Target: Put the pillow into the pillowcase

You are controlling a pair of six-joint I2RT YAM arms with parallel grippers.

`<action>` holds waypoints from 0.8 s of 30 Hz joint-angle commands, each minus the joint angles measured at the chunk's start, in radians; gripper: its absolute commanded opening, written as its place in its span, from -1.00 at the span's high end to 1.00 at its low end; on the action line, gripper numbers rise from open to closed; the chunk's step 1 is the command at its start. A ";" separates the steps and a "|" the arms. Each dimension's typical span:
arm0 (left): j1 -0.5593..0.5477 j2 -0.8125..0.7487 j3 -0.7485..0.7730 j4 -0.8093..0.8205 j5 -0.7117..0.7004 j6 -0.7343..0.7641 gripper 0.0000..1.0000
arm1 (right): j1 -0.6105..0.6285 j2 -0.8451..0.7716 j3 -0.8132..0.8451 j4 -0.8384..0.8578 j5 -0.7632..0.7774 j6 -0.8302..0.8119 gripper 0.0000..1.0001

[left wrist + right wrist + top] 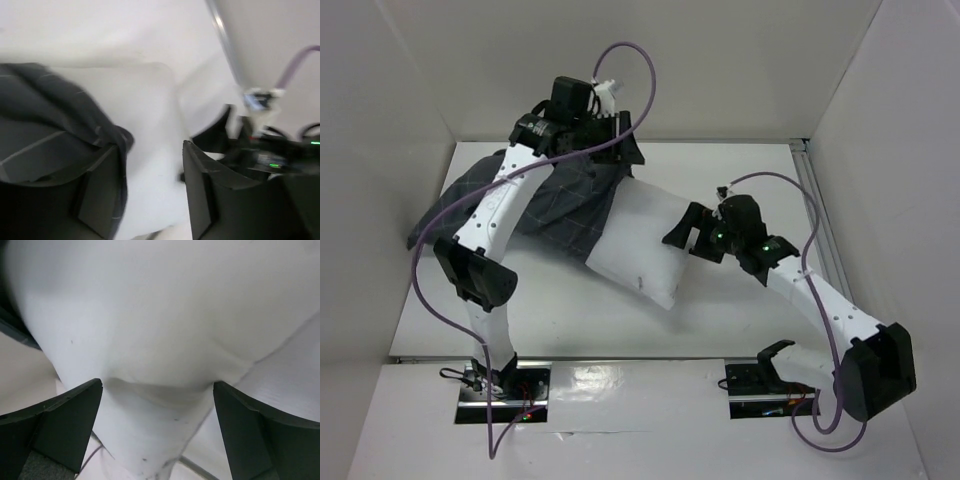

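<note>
The large plump white fabric pillow (642, 245) is laid on the white counter (740, 315), its far-left portion covered by the dark charcoal-grey fabric pillowcase with a thin light grid (555, 200) and its near-right end exposed. The left pincer (152, 160) is seen, in a blurred wrist view, spread wide at the pillowcase mouth, with dark fabric bunched against one finger (100, 195) and white pillow shown in the gap. The right pincer (157, 390) is likewise spread wide, a seamed pillow corner being positioned between its fingers
</note>
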 commanded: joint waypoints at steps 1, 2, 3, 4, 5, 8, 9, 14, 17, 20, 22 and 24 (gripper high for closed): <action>0.039 -0.029 0.033 -0.019 -0.144 0.096 -0.23 | -0.083 -0.060 0.105 -0.170 0.073 -0.098 -0.98; 0.039 -0.014 0.033 -0.019 -0.208 0.111 -0.18 | -0.126 -0.060 0.119 -0.182 0.073 -0.112 -0.98; 0.039 -0.003 0.033 -0.019 -0.227 0.125 -0.10 | -0.145 -0.060 0.140 -0.193 0.073 -0.112 -0.98; 0.039 0.011 0.033 -0.036 -0.244 0.136 -0.04 | -0.160 -0.060 0.141 -0.193 0.073 -0.123 -0.98; 0.039 0.043 0.055 -0.047 -0.271 0.136 0.15 | -0.177 -0.060 0.154 -0.205 0.063 -0.123 -0.98; 0.030 0.066 0.087 -0.067 -0.379 0.171 0.35 | -0.227 -0.047 0.170 -0.233 0.052 -0.146 -0.98; 0.021 0.077 0.087 -0.067 -0.426 0.184 0.46 | -0.246 -0.047 0.170 -0.245 0.052 -0.146 -0.98; -0.041 0.097 0.055 0.037 -0.486 0.240 -0.32 | -0.300 -0.011 0.118 -0.221 -0.046 -0.146 -0.98; -0.094 0.207 0.186 -0.040 -0.597 0.265 -0.72 | -0.321 0.012 0.118 -0.221 -0.080 -0.135 -1.00; -0.130 0.246 0.208 -0.101 -0.657 0.285 -0.90 | -0.321 0.022 0.108 -0.230 -0.109 -0.144 -1.00; -0.139 0.246 0.144 -0.110 -0.657 0.294 -0.90 | -0.321 0.046 0.099 -0.230 -0.135 -0.153 -1.00; -0.150 0.246 0.119 -0.110 -0.690 0.294 -0.82 | -0.321 0.055 0.073 -0.221 -0.178 -0.153 -1.00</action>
